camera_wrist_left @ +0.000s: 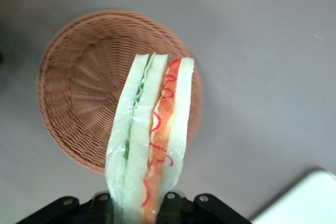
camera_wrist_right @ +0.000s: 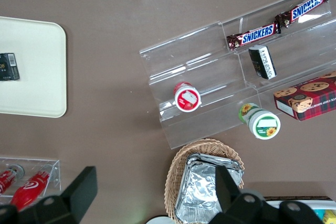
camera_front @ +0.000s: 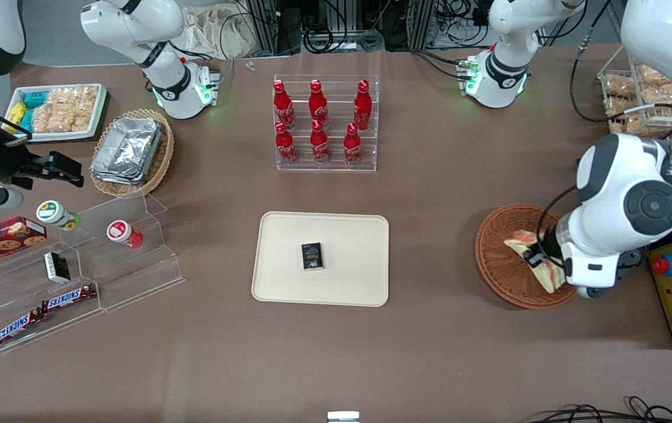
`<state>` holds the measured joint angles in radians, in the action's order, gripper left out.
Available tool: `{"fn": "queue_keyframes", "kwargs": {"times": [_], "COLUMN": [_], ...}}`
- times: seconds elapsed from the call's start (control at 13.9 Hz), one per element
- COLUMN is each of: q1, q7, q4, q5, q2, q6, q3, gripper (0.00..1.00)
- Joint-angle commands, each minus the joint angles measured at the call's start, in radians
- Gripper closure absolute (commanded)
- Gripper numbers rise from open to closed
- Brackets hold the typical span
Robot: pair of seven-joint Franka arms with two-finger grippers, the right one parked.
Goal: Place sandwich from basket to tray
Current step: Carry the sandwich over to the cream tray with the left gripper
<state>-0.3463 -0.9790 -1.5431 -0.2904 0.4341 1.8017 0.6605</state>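
Tray first: you will find the cream rectangle flat on the brown table, well apart from your pincer toward the parked arm's end, with a small black box lying near its middle. Directly beneath your pincer sits the reddish-brown wicker basket, round and shallow. The pincer hangs over the basket, its two fingers clamped on the broad end of the sandwich. That sandwich is lifted clear of the wicker: in the wrist view you see the basket's bare weave below it, with the wedge sticking out from the fingers, its orange-red and pale layers facing the camera, wrapped in clear film.
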Motion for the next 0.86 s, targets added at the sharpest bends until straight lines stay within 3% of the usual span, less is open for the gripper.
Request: {"fn": "queue_keyframes", "kwargs": {"times": [0.0,0.22,0.43,0.65,0.79], "q1": [0.077,0.237,0.337,0.435,0.493], "q7": [0.038,0.24,0.279,0.272,0.263], "q4": [0.066,0.178,0.268,0.3,0.36], "q5": [-0.006,-0.013,-0.015,-0.128,-0.153], "q2": [0.041,0.138,0.247,0.354,0.431], "q6": [-0.03,-0.051,-0.064,-0.01,0.016], "q3": [0.045,0.04,0.036,0.025,-0.004], "gripper": [1.0,1.0,1.0,1.0,1.0]}}
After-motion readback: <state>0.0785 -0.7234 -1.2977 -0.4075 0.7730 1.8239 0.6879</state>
